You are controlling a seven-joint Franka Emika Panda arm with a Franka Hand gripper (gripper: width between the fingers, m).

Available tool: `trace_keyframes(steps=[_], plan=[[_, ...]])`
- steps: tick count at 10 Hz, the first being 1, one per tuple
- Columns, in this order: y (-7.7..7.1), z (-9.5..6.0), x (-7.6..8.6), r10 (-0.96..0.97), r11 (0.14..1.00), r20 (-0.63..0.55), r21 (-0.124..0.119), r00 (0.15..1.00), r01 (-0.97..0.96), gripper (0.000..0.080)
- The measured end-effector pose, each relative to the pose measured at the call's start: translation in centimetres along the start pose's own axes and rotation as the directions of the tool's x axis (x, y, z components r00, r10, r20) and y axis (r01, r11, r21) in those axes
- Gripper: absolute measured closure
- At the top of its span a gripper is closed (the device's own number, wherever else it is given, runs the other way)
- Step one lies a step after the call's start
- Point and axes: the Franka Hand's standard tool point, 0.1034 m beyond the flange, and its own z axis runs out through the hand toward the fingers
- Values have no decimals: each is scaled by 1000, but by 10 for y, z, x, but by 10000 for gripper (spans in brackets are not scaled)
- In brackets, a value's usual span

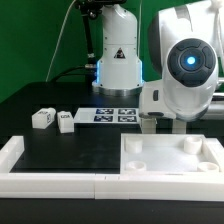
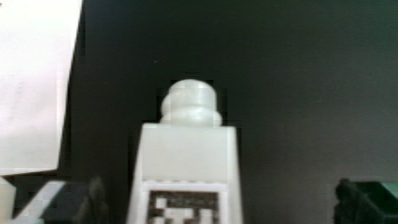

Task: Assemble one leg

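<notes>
The step in hand is looking like closing on the leg [image 2: 187, 150] to take it to the white panel [image 1: 170, 158], which is lying toward the exterior view's lower right. Fitting it well afterwards is going to mean keeping the leg square, bringing its rounded peg end straight over one corner socket [image 1: 133, 146], and lowering without tilt, since a skewed entry is likely to jam. The arm is hanging over the panel's far edge, and the leg is sitting between the jaws, filling the middle of the wrist view with its tag facing the camera and its peg end pointing away over the black surface [image 1: 70, 150]. The jaws are showing only as dark wedges on either side of the leg, with a dark gap beside it on at least one side, so they are not clamping it but merely straddling it. A spare leg [image 1: 42, 118] and a second spare leg [image 1: 65, 121] are lying together on the surface, only slightly apart, toward the exterior view's left.
</notes>
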Motion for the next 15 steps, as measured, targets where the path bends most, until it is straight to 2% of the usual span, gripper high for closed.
trace_keyframes(steps=[2, 3, 4, 6, 12, 15], plan=[[1, 0, 0, 2, 1000, 1, 0, 1000, -2, 151], [0, 0, 0, 2, 1000, -1, 0, 1000, -2, 249], [0, -1, 0, 5, 1000, -1, 0, 1000, -5, 249], [0, -1, 0, 4, 1000, -1, 0, 1000, -4, 514], [0, -2, -1, 3, 1000, 2, 1, 1000, -3, 511], [1, -37, -25, -3, 1000, -23, 4, 1000, 3, 509]])
